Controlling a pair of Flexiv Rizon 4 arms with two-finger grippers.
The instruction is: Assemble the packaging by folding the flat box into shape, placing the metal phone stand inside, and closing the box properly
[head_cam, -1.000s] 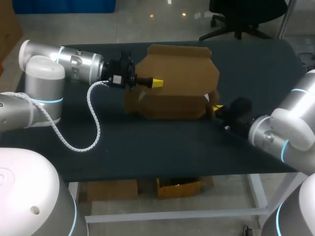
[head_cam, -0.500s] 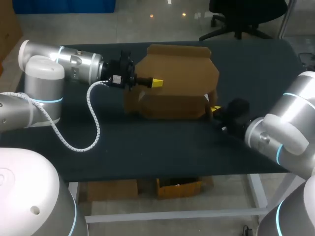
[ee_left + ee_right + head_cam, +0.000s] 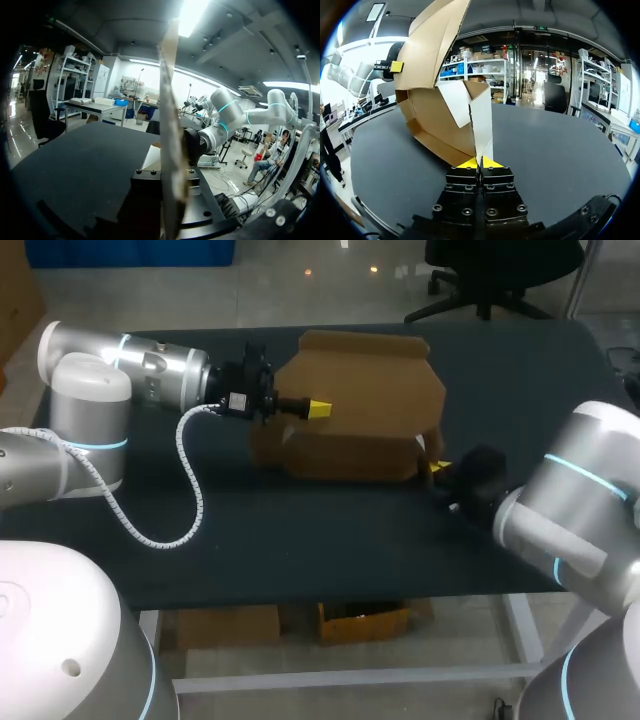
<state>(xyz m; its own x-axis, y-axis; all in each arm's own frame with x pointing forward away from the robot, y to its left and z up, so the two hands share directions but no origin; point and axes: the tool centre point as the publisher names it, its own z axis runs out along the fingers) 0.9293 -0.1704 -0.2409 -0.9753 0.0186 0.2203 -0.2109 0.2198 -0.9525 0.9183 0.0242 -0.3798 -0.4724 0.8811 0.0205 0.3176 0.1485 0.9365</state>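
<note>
Brown cardboard box [image 3: 360,390], half-folded, is pinched by left end effector [image 3: 318,408] and right end effector [image 3: 480,163].

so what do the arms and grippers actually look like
The left arm and right arm are thick, rounded silver-and-white tubes with light-blue rings at the joints. A white coiled cable loops off the left one's wrist. The left gripper and right gripper are black, blocky units with bolt heads and bright yellow fingertips.

Robotics lab, going by left arm [image 3: 150,365] and right arm [image 3: 585,505] stationed at a black worktable [image 3: 330,540].
</note>
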